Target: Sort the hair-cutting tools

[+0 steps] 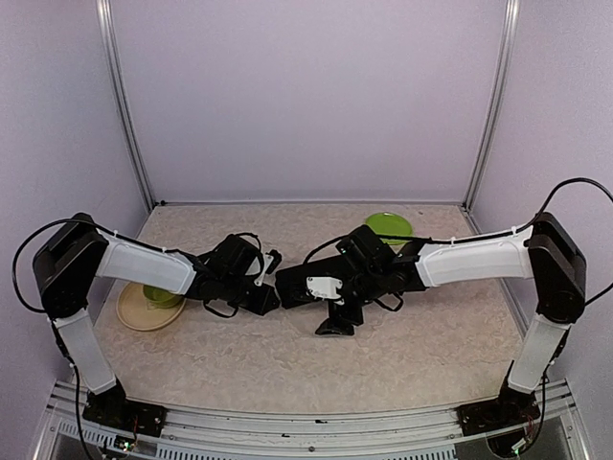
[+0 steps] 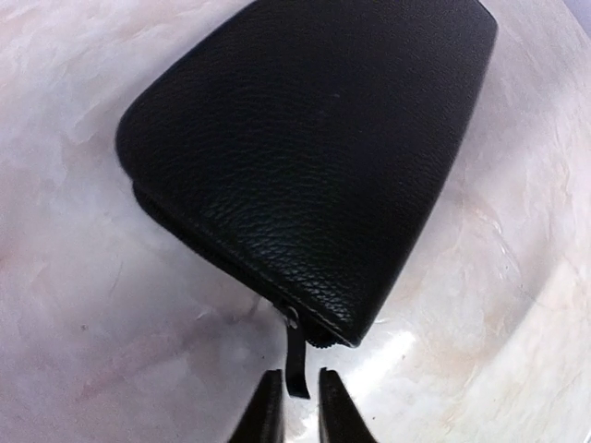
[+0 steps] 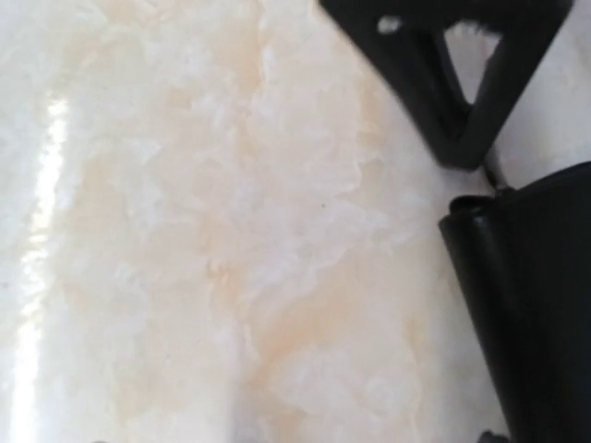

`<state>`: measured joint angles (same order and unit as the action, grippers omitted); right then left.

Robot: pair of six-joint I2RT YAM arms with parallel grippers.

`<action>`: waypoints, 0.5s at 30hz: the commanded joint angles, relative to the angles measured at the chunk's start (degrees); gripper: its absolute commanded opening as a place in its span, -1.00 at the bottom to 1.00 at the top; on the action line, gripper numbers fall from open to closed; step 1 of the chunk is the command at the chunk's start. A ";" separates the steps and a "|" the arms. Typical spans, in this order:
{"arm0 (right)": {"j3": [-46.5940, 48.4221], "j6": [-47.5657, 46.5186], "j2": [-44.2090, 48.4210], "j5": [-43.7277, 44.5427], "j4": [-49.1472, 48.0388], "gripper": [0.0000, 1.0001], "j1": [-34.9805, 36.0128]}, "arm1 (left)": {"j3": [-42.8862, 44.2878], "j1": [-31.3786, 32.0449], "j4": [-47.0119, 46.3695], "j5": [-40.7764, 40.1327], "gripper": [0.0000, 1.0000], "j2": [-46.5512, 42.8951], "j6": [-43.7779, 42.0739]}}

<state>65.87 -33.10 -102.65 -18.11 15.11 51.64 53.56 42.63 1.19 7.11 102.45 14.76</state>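
Observation:
No scissors or hair clips show in any view. A large flat black zipped case [image 1: 293, 287] lies shut at the table's middle and fills the left wrist view [image 2: 314, 157]. Its zipper pull [image 2: 295, 355] hangs from the near corner. My left gripper [image 2: 297, 401] straddles the pull's tip, narrowly open, with a thin gap on each side; it shows in the top view [image 1: 270, 299] at the case's left end. My right gripper [image 1: 337, 322] hangs low at the case's near side. Its fingers barely show at the right wrist view's bottom edge, spread wide, with nothing between them.
A green plate [image 1: 388, 226] sits at the back right. A tan plate [image 1: 134, 314] holding a green bowl [image 1: 163, 296] sits at the left under my left arm. The case's edge [image 3: 536, 305] and the left gripper's fingers [image 3: 462, 101] show in the right wrist view.

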 commanded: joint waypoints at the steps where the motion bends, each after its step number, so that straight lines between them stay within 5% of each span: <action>1: -2.04 -0.26 3.64 0.58 0.94 0.70 -1.22 | 2.02 0.60 0.62 0.84 -0.52 -0.93 -1.57; 9: -0.81 -2.33 13.00 1.15 1.61 0.73 -12.30 | 8.16 -0.20 7.64 -4.86 -0.11 -4.33 -4.01; 15: -5.27 0.90 20.26 -0.01 -2.63 0.77 -21.29 | 17.72 -3.97 7.85 -5.18 0.06 2.33 -4.40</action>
<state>63.68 -34.54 -86.48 -16.75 15.09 34.17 65.25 40.82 8.49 3.33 100.97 11.40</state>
